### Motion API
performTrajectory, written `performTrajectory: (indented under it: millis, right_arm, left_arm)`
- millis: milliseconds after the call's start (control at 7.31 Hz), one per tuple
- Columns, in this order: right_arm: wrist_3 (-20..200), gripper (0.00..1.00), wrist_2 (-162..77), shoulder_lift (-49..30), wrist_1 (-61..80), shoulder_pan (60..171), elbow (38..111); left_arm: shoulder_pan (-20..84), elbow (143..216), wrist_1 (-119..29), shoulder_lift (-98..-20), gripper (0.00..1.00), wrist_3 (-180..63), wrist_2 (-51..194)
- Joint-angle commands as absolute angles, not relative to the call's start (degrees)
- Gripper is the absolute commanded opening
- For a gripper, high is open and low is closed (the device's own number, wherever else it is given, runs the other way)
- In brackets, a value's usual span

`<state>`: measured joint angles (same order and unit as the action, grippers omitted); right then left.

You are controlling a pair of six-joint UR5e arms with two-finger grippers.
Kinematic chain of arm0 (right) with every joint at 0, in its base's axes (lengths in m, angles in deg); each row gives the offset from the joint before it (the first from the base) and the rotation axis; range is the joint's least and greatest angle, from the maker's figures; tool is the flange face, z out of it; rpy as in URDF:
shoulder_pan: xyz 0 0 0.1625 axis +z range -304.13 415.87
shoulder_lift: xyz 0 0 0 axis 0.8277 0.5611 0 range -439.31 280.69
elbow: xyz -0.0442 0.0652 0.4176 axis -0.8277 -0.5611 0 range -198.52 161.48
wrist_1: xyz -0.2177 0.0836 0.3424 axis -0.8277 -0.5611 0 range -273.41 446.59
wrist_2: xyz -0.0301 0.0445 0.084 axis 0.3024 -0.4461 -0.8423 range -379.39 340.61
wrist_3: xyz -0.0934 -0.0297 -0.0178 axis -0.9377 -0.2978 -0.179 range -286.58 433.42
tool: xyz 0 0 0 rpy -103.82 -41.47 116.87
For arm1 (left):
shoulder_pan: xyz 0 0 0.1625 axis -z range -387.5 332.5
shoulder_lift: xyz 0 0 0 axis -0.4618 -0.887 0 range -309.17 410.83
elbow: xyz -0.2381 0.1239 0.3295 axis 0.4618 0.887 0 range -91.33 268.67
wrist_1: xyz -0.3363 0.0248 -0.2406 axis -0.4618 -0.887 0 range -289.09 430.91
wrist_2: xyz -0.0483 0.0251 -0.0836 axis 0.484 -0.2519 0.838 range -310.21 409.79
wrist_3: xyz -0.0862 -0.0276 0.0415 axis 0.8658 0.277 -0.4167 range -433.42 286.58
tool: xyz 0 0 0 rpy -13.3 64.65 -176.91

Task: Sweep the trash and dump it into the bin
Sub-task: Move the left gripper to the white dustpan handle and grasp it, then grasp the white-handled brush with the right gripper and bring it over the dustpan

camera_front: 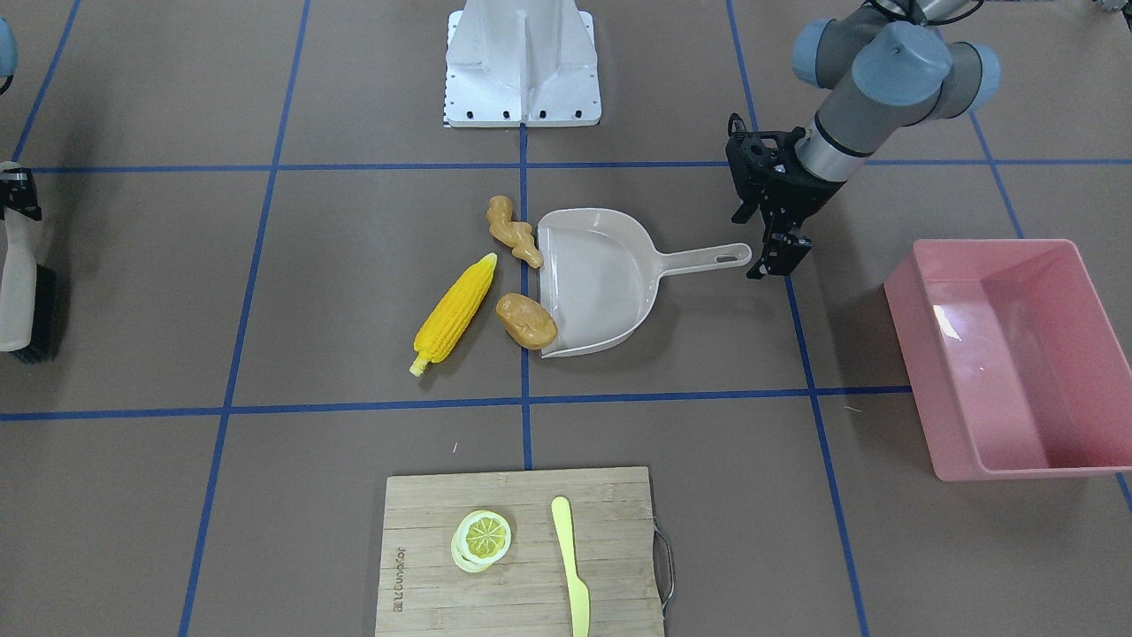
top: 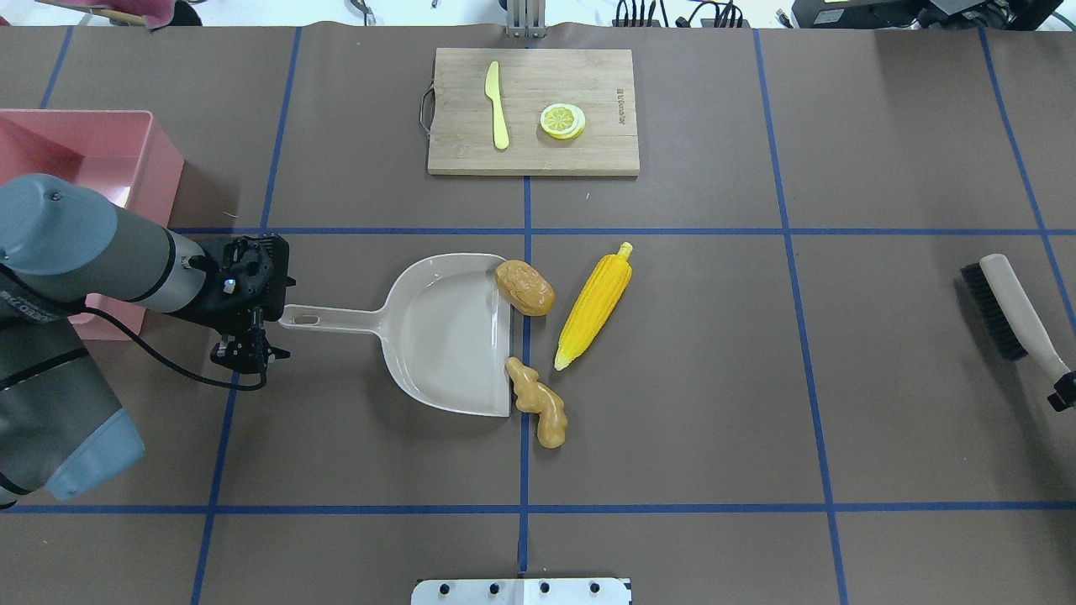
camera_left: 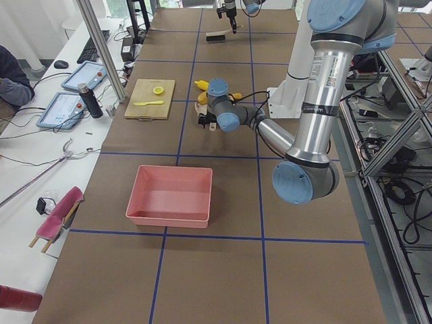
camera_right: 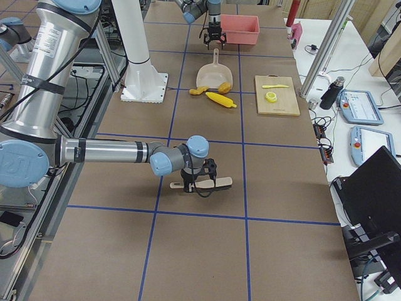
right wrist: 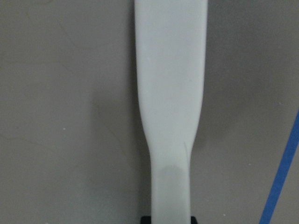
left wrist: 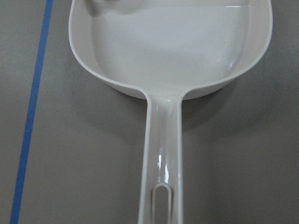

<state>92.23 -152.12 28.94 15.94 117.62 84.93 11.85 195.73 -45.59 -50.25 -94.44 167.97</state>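
The yellow corn cob (camera_front: 455, 314), the brown potato (camera_front: 526, 320) and the tan ginger root (camera_front: 513, 232) lie at the open mouth of the beige dustpan (camera_front: 601, 283); the potato and the ginger touch its lip. My left gripper (camera_front: 778, 264) hovers open at the tip of the dustpan's handle (top: 328, 318), holding nothing. The pink bin (camera_front: 911, 354) stands empty beyond it. My right gripper (top: 1061, 399) is shut on the handle of a black-bristled brush (top: 1009, 307) at the table's far right.
A wooden cutting board (top: 605, 84) with a lemon slice (top: 561, 120) and a pale yellow knife (top: 498, 105) lies at the far edge. The robot's white base (camera_front: 522, 71) is behind the dustpan.
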Motion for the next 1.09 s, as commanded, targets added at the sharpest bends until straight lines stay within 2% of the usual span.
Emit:
performTrajectory:
  millis: [0,274,684,958]
  right_arm:
    - [92.0,0.0,-154.8,28.5,15.3,121.6,88.5]
    - [92.7,0.0,-155.2,23.5,13.0,124.7,90.4]
    - [92.5,0.0,-151.3,3.6,-9.7,121.5,91.3]
    - [91.6,0.0,-147.3,-4.3,-17.9,117.5,90.8]
  left_arm:
    - [9.3,193.1,-45.1,-52.5,0.99,-93.8,167.7]
    - [9.2,192.9,-44.1,-54.0,0.99,-93.9,167.7]
    - [9.2,192.7,-44.1,-54.3,0.98,-92.8,167.7]
    - [9.2,192.7,-44.1,-54.3,0.97,-92.5,167.8]
